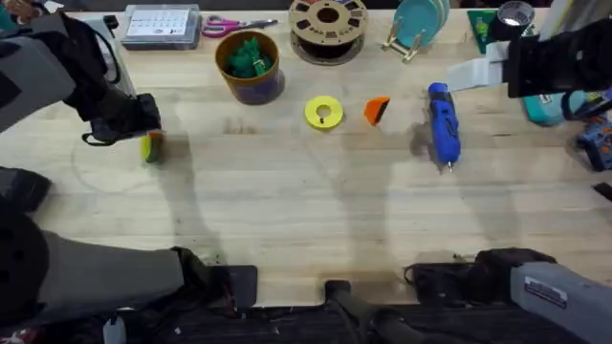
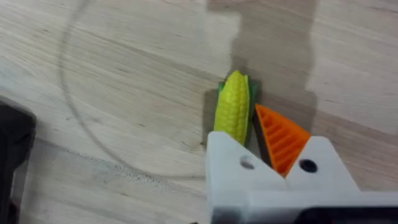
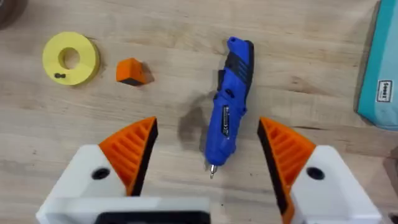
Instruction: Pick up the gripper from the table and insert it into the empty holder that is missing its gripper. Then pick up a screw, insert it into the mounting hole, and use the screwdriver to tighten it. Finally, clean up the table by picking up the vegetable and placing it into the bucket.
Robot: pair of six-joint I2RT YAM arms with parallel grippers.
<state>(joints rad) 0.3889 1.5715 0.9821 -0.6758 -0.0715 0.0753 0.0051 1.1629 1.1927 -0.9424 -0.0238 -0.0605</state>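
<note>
A small orange wedge lies on the table (image 1: 306, 201) right of a yellow disc (image 1: 323, 112) (image 3: 70, 58) that carries a dark screw (image 3: 59, 76). The blue screwdriver (image 1: 443, 124) (image 3: 230, 112) lies further right, under my open right gripper (image 3: 208, 149) (image 1: 478, 75). A yellow corn cob (image 2: 233, 109) (image 1: 151, 148), the vegetable, rests on the wood at the tips of my left gripper (image 2: 255, 146) (image 1: 143, 129). That gripper's jaws stand close together: one is the bare white holder (image 2: 230, 162), the other carries an orange pad. The bucket (image 1: 251, 84) holds a green vegetable (image 1: 247, 57).
Along the far edge stand a grey parts box (image 1: 161, 27), pink scissors (image 1: 234, 26), a brown spool (image 1: 328, 29) and a teal plate on a rack (image 1: 421, 24). A teal box (image 1: 545, 107) (image 3: 380, 68) sits at the right. Open wood lies in the front middle.
</note>
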